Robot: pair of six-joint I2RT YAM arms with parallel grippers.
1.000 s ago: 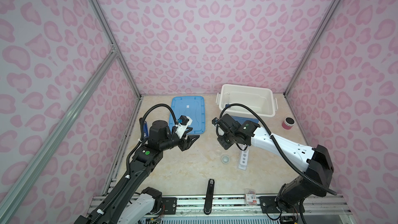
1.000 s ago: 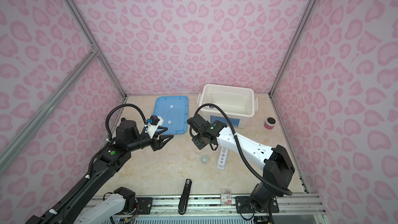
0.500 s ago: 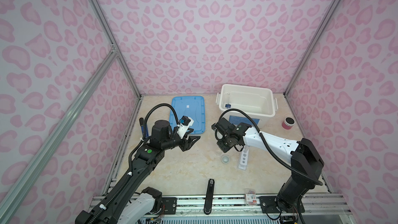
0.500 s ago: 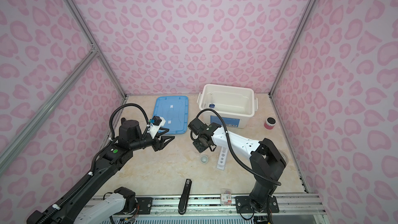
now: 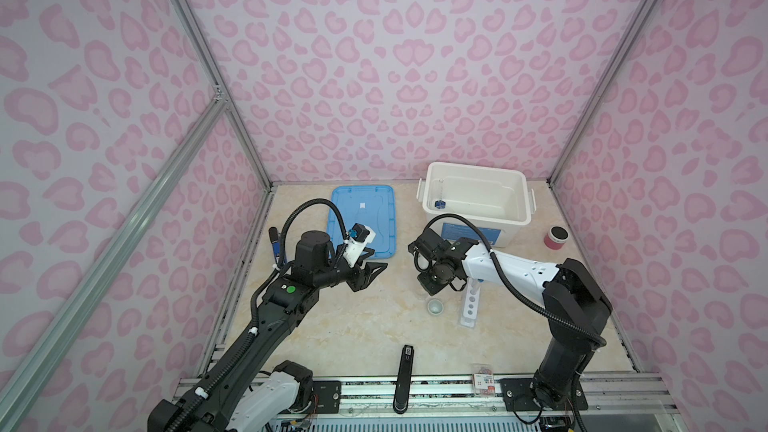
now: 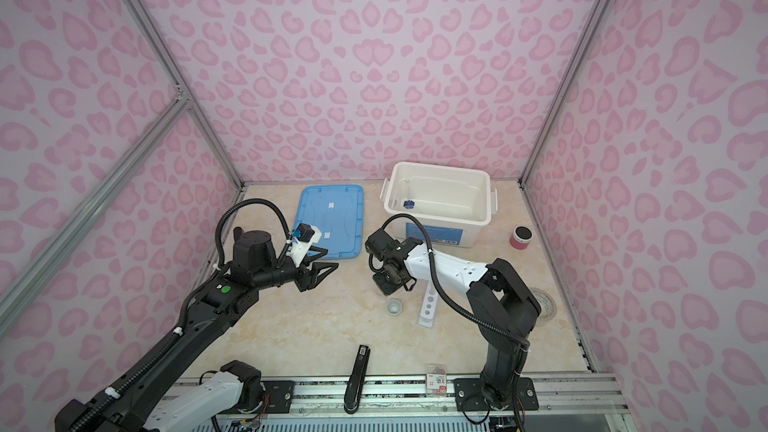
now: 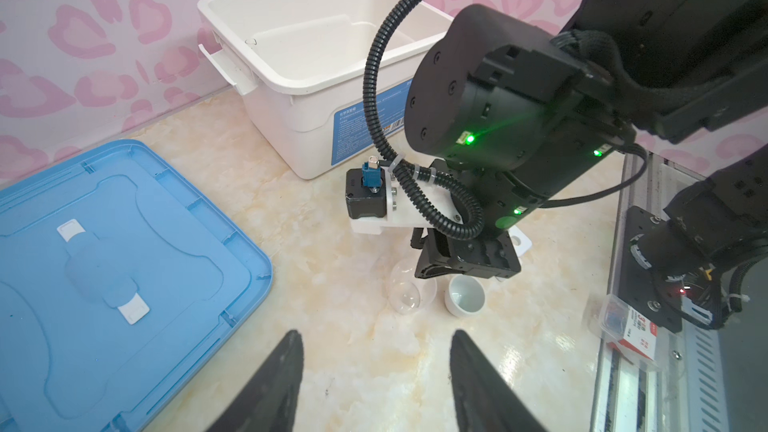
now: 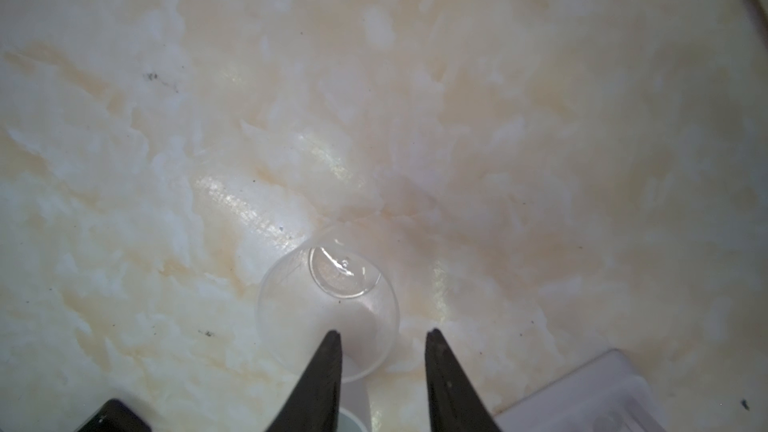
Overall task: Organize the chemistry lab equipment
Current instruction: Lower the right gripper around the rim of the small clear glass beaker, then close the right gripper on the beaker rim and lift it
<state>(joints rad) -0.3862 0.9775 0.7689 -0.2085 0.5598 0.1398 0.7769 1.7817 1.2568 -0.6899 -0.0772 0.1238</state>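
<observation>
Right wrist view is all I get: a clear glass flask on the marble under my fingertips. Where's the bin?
Observer: The white bin stands at the table's back edge, beyond your right gripper.
Operator: Anything in it?
Observer: One small blue-based glass cylinder shows, near its left wall.
Operator: Is the left arm close?
Observer: No. The left gripper hangs open and empty by the blue lid, apart from the flask.

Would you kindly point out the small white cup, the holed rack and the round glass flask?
small white cup (image 5: 433, 306): in a top view, inner bowl.
holed rack (image 5: 470, 305): in a top view, holed face.
round glass flask (image 8: 299, 309): right wrist view, rounded bulb.
</observation>
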